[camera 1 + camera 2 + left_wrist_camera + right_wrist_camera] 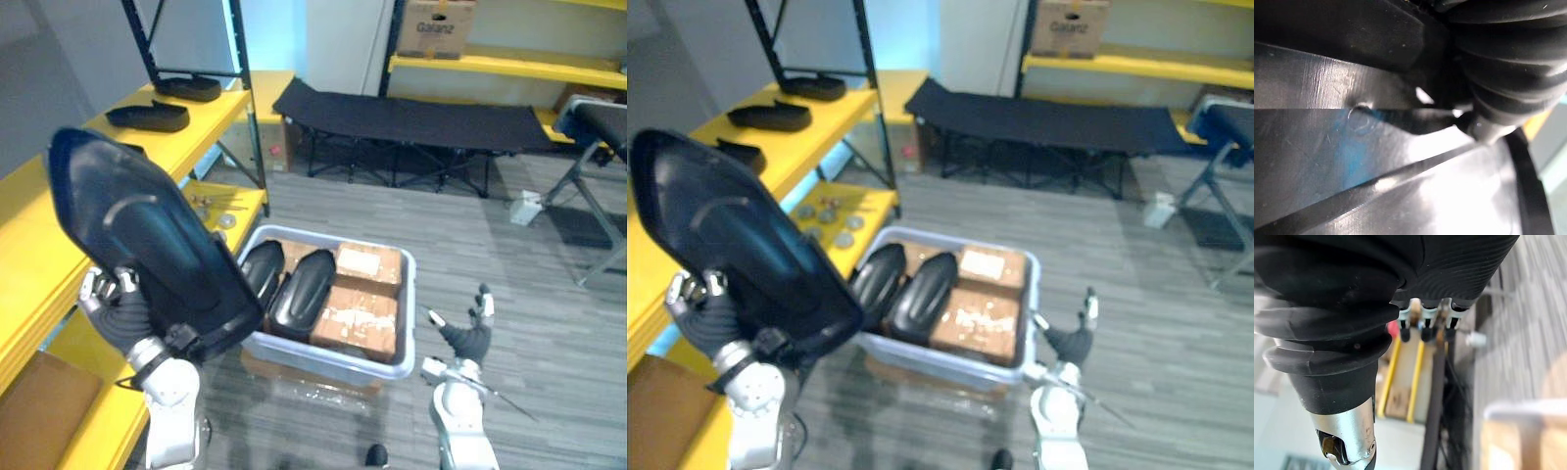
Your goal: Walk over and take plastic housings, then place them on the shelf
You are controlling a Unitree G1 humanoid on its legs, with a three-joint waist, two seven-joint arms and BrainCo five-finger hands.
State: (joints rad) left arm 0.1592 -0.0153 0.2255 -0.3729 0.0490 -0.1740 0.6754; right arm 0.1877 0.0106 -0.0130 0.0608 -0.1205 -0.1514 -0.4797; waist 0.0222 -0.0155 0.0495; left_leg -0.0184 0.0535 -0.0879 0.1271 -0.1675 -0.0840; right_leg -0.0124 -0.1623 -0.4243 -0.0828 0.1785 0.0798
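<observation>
While the left hand curls its fingers round the lower edge of the black plastic housing rising above them, the right hand hangs with fingers spread, the grey bin just beside them.

Your two eye views sit side by side up high, looking down and forward. Both take in the yellow shelf along the left edge, the grey bin at lower centre and the black cot across the top; the right eye places near things slightly further left. Your left wrist view is pressed right against the black housing, with the ribbed cover of the left robot hand in its upper right. Your right wrist view looks along the right robot hand from very close, its cover across the top, towards the floor and yellow rails beyond.
</observation>
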